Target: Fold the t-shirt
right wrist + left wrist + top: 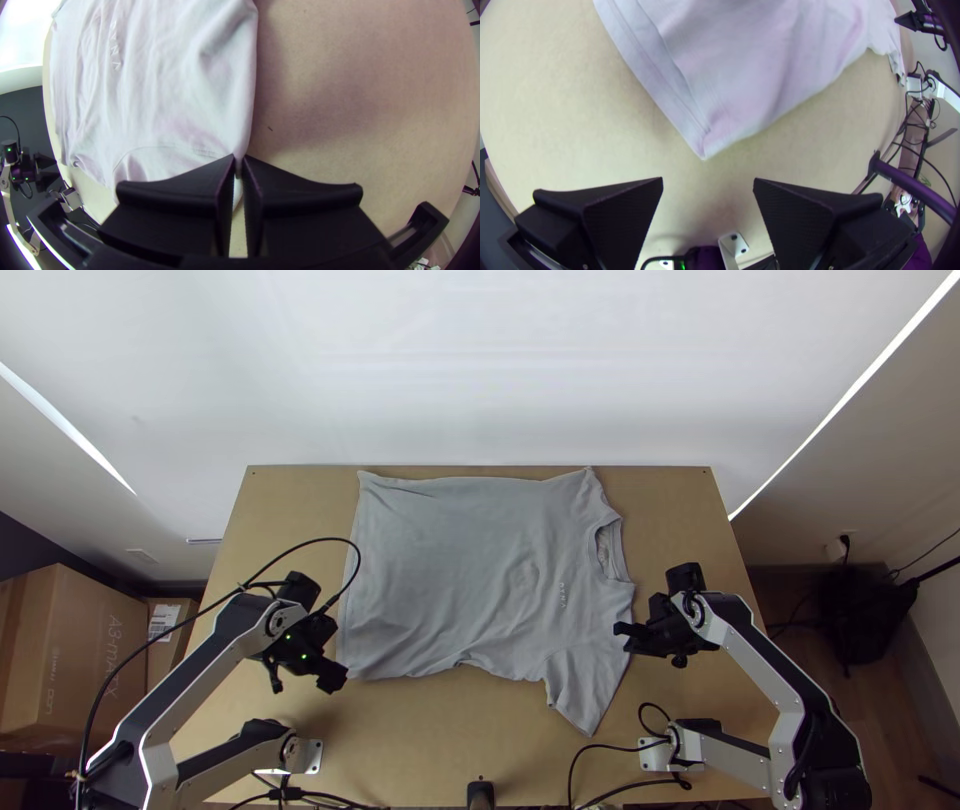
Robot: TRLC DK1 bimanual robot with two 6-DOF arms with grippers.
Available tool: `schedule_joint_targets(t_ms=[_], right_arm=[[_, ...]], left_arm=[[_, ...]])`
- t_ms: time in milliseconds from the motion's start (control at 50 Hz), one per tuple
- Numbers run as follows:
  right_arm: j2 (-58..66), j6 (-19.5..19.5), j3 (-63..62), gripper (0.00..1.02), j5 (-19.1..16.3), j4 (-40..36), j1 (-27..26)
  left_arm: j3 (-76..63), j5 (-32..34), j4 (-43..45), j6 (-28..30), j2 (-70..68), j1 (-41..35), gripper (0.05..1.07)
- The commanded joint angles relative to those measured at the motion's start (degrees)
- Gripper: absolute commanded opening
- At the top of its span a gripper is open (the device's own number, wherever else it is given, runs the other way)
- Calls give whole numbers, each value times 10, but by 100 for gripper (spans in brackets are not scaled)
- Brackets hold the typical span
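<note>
The grey t-shirt (470, 570) lies mostly spread in the top view, hem at the left, collar (608, 550) at the right, one sleeve (585, 685) pointing to the near side. No sleeve sticks out at its far edge. My right gripper (620, 636) is at the shirt's right edge, between collar and sleeve; in the right wrist view this gripper (238, 159) is shut on a bit of cloth (180, 100). Off the near hem corner, my left gripper (304, 676) is open. The left wrist view has that gripper (708, 181) holding nothing, a hem corner (702, 150) beyond it.
Bare wood of the table (440, 730) runs along the shirt's near side, with strips at its left and right. Black cables (600, 748) lie by the right arm's base. A small black object (480, 792) stands at the near edge. Cardboard boxes (75, 645) are left of the table.
</note>
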Motion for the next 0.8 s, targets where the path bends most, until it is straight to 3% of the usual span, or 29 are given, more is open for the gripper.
schedule_joint_targets(t_ms=[0,160,240,380,400,500,580,780], right_arm=[[-17,0,3,2,4,-9,5],[-24,-2,2,2,4,-9,-1],[-26,-2,3,2,4,-10,-4],[-30,-2,2,2,4,-10,-4],[-31,-2,2,2,4,-11,-4],[-37,-2,7,2,4,-11,-4],[-48,-5,11,2,4,-12,-4],[-79,-30,15,2,7,-16,-10]], left_arm=[[-11,10,24,-16,37,-5,96],[-10,22,42,-17,64,-6,95],[-10,34,53,-19,73,-7,86],[-15,40,70,-28,93,-13,86],[-16,41,72,-31,96,-15,84],[-25,52,97,-49,109,-20,46],[-26,52,109,-46,100,-25,7],[-10,51,96,-28,61,8,8]])
